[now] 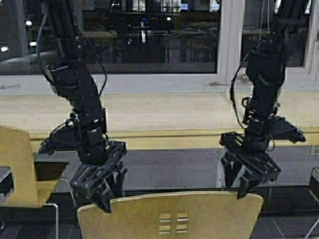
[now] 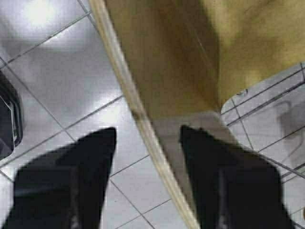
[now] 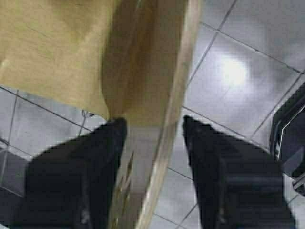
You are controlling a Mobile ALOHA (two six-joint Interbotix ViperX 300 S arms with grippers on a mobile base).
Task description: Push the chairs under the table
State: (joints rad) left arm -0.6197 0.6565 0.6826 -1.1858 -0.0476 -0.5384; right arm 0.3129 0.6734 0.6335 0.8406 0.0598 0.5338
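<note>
Pale light wood runs across the whole width of the high view: a long worktop (image 1: 164, 117) with a thick front edge, set below a dark window (image 1: 149, 35) whose glass reflects a room.

Under the worktop's edge lies a grey panel, and in front of it stand two tan wooden chairs. The nearer chair (image 1: 172, 216) shows only its curved backrest with four small rectangular cutouts, at the bottom centre of the high view, still out in front of the worktop. The second chair (image 1: 20, 167) stands at the far left, cut off by the frame, with its backrest and part of its seat visible and one thin chrome leg beneath.

Two black arms reach down from above. The left pincer (image 1: 102, 191) hangs over the left end of the nearer backrest, and the right pincer (image 1: 249, 181) over the right end.

The high view does not make clear how the fingers sit against the wood; the wrist views do. In the left wrist view, the left pincer (image 2: 147, 138) is spread, one dark finger (image 2: 71, 181) on each side of the backrest's top edge (image 2: 143, 119), with gaps on both sides. The right wrist view shows the same: the right pincer (image 3: 155, 129) is spread astride the backrest edge (image 3: 174, 95). These views show the floor (image 2: 71, 81), pale grey tiles with bright glare spots.
</note>
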